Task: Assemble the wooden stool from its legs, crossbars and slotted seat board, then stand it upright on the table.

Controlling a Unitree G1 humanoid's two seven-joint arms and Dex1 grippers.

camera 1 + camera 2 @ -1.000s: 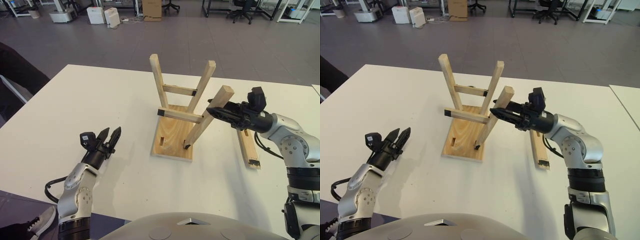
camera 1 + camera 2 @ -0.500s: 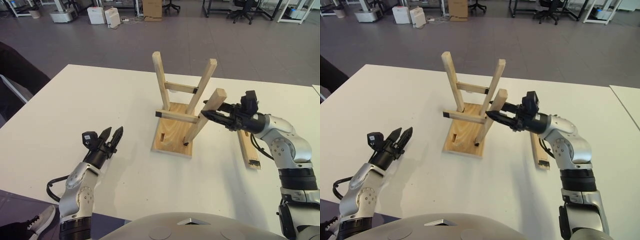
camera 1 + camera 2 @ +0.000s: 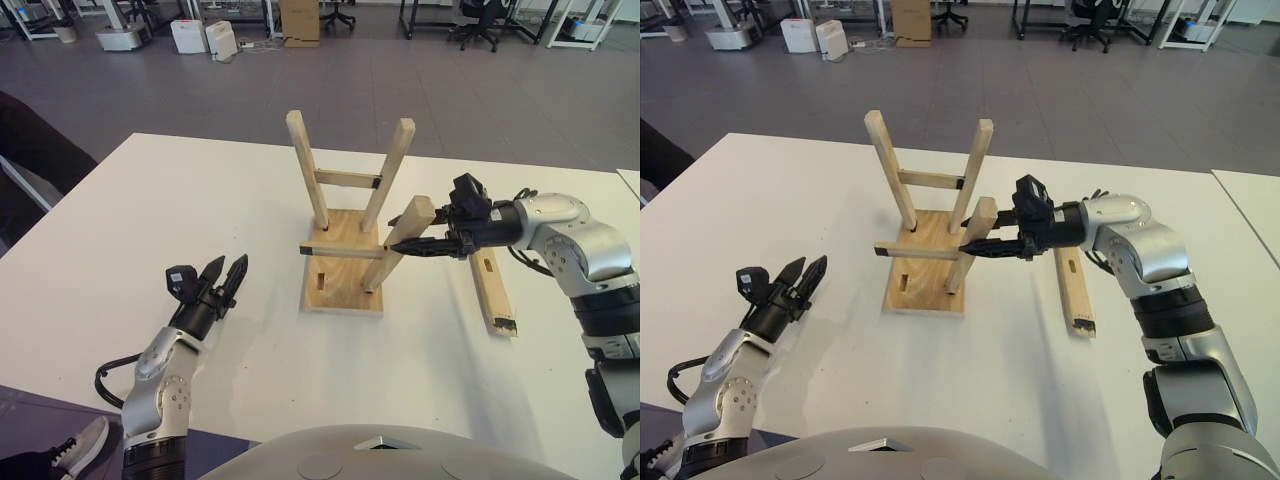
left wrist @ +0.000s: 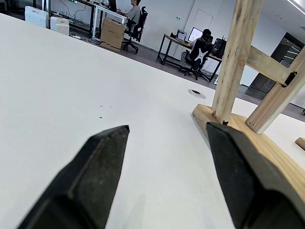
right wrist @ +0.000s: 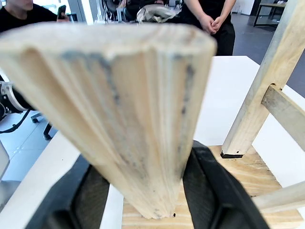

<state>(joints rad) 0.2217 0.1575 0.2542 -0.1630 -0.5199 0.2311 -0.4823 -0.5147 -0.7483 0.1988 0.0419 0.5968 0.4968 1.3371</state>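
While the board (image 3: 345, 285) lies flat near the middle of the tabletop (image 3: 150, 200), three legs rise from it. Far-left leg (image 3: 306, 170) and far-right leg (image 3: 388, 175) stand at the board's far end. Both tilt slightly, and the upper crossbar (image 3: 346, 179) joins them about halfway up. The third leg (image 3: 378, 272) is at the near-right part of the board and leans to the right. Its lower end meets the board; cannot tell whether it is seated in a slot. The lower crossbar (image 3: 340, 250) runs low across, from beside the base of the far-left leg to the third leg. One slot in the near-left part of the board shows bare.

Right claw (image 3: 395, 234): grasping the third leg near its top, one finger on each side. In the right wrist view the leg's end grain sits between the black fingers (image 5: 90, 200), with the board below it.

Loose leg (image 3: 493, 290): flat on the tabletop just right of the board, apart from it, under the right arm.

Left claw (image 3: 228, 262): released, fingers (image 4: 95, 162) spread, holding nothing. It sits low over the tabletop, left of the board and nearer the front edge, well apart from it and pointing toward it.
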